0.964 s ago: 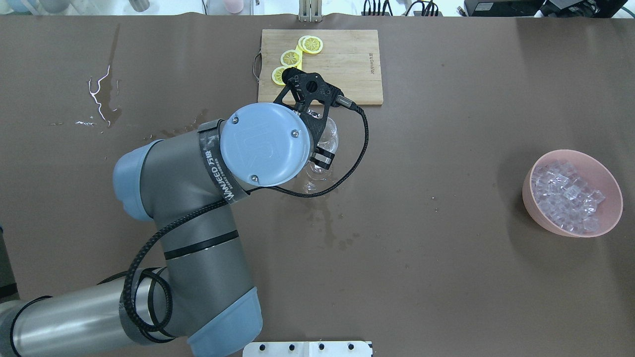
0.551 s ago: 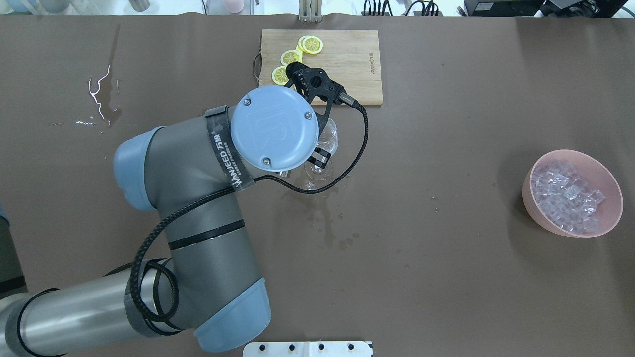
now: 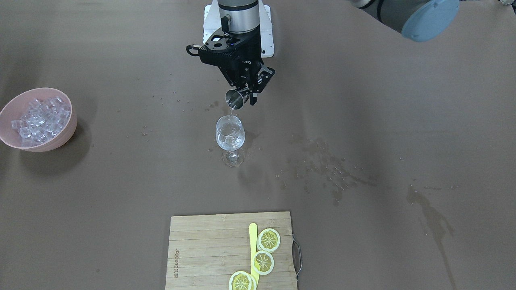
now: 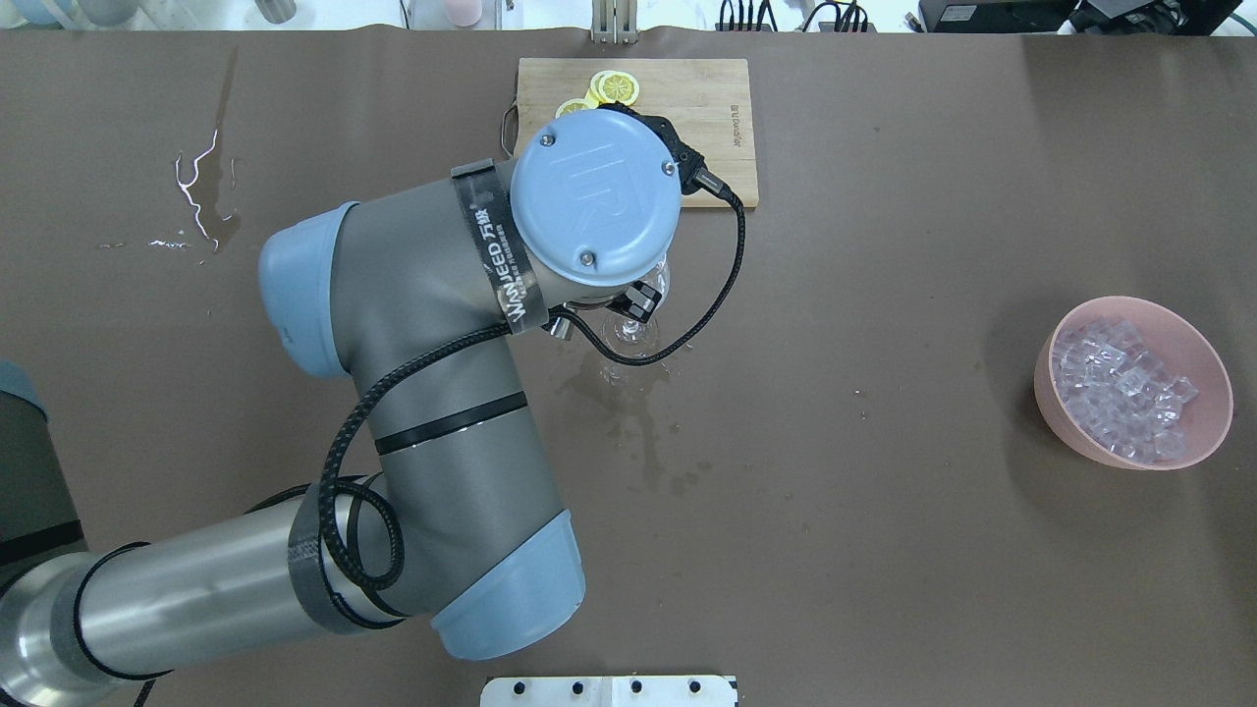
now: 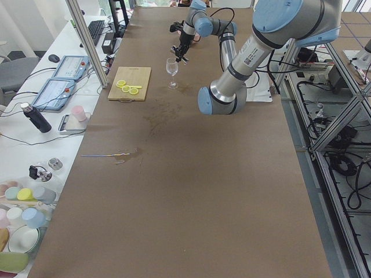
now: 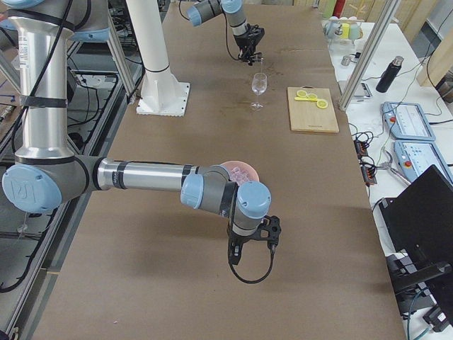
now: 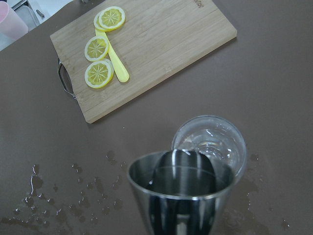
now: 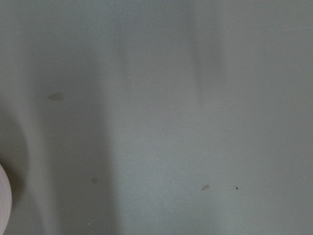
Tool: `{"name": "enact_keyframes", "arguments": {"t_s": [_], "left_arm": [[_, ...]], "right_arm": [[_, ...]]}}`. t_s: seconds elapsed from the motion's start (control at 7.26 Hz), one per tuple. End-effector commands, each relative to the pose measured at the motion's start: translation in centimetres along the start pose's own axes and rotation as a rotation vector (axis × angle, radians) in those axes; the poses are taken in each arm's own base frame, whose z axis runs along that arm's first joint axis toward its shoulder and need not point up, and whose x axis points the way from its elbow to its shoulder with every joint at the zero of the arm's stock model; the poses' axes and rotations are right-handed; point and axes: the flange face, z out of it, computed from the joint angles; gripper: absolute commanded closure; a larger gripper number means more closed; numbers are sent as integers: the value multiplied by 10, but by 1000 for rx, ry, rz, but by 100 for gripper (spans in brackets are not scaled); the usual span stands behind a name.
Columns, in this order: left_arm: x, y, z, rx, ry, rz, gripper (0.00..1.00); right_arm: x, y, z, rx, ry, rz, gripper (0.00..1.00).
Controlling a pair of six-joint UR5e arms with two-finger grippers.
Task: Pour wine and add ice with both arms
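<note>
Pouring now, the left hand [image 3: 244, 96] is clamped on a tilted steel cup [image 3: 234, 99], its lip just above the robot-side rim of the wine glass [image 3: 230, 135], a thin stream falling in. The ice [image 3: 38, 117] sits in a pink bowl [image 3: 69, 128] well apart from the glass, to the robot's right (the right hand [image 6: 253, 244] hangs nearer it; open or closed, I cannot tell).

- The brown table [image 3: 363, 100] is stretching wide on both sides of the left gripper [image 3: 243, 96].
- A wine glass [image 3: 230, 139] is standing upright just below and ahead of that gripper.
- A wooden cutting board [image 3: 209, 249] is lying well beyond the glass, farther from the robot.
- A pink bowl [image 3: 56, 139] is sitting well apart to the gripper's right.
- Wet splashes [image 3: 322, 169] are spreading to its left.
</note>
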Motion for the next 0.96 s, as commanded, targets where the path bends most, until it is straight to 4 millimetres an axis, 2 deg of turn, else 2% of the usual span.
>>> {"name": "enact_keyframes", "arguments": {"t_s": [0.0, 0.28, 0.55, 0.83], "left_arm": [[2, -6, -10, -55, -37, 34, 100], [-3, -7, -12, -96, -63, 60, 100], [-6, -13, -27, -150, -91, 105, 100], [8, -33, -36, -216, -134, 125, 100]], "right_arm": [[0, 0, 0, 0, 0, 2, 0], [0, 0, 0, 0, 0, 2, 0], [0, -1, 0, 0, 0, 2, 0], [0, -1, -1, 1, 0, 3, 0]]}}
